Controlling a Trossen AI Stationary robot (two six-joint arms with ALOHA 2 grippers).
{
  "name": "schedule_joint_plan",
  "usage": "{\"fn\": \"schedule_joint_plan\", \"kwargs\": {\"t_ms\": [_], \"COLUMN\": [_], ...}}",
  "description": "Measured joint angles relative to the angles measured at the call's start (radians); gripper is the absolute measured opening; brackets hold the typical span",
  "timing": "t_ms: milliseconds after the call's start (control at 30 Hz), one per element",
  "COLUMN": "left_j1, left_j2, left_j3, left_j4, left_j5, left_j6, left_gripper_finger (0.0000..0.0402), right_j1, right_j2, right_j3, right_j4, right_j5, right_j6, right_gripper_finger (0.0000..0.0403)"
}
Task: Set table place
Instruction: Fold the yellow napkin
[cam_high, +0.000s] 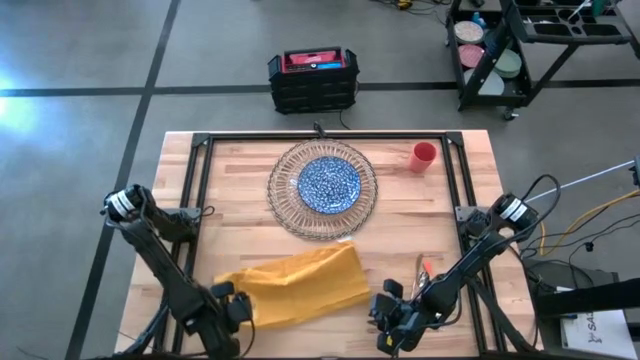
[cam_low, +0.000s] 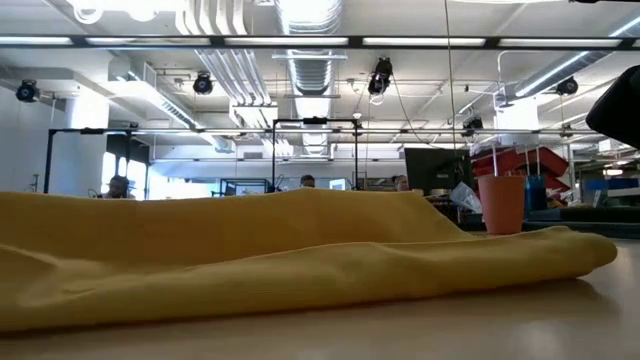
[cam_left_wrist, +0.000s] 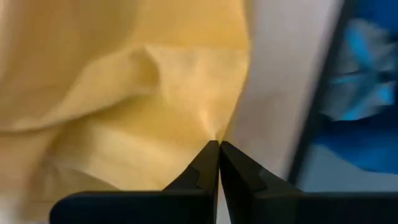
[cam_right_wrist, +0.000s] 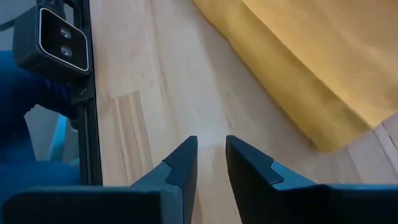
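Left pincer (cam_left_wrist: 219, 149) pinches one yellow napkin (cam_high: 300, 283); right pincer (cam_right_wrist: 211, 149) slightly open, holding nothing.

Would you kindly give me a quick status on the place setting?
Left gripper shut at yellow napkin edge. Right gripper open over bare table, beside napkin. Blue plate on glass charger, red cup upright. Nothing blocking.

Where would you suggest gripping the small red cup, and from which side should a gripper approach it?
The red cup stands upright with its mouth up, alone beside the glass charger. I would pinch its rim wall from above, one finger inside. The right gripper, open over bare table, is probably the better choice.
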Motion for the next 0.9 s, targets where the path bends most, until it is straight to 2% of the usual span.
{"fn": "schedule_joint_plan", "kwargs": {"t_ms": [133,267,467,600,767,900], "left_j1": [-0.003,-0.006,-0.007,-0.007,-0.009,-0.010], "left_j2": [0.017,0.117,0.312,0.372,0.368,0.334], "left_j3": [0.080,0.130,0.178,0.202,0.213,0.215], "left_j4": [0.009,0.054,0.096,0.099,0.084,0.058], "left_j5": [-0.005,-0.001,0.126,0.189,0.169,0.079], "left_j6": [-0.033,-0.034,-0.018,-0.016,0.004,0.011], "left_gripper_finger": [0.0000,0.0000,0.0000,0.0000,0.0000,0.0000], "right_j1": [0.002,0.002,-0.008,-0.038,-0.113,-0.185], "right_j2": [0.000,0.000,0.000,0.000,0.000,0.000], "right_j3": [0.000,0.000,0.000,0.000,0.000,0.000], "right_j4": [0.000,0.000,0.004,0.006,0.014,0.015], "right_j5": [0.010,0.038,0.094,0.098,0.112,0.113], "right_j6": [-0.001,-0.008,-0.029,-0.055,-0.133,-0.191], "right_gripper_finger": [0.0058,0.0053,0.0051,0.0037,0.0011,0.0001]}}
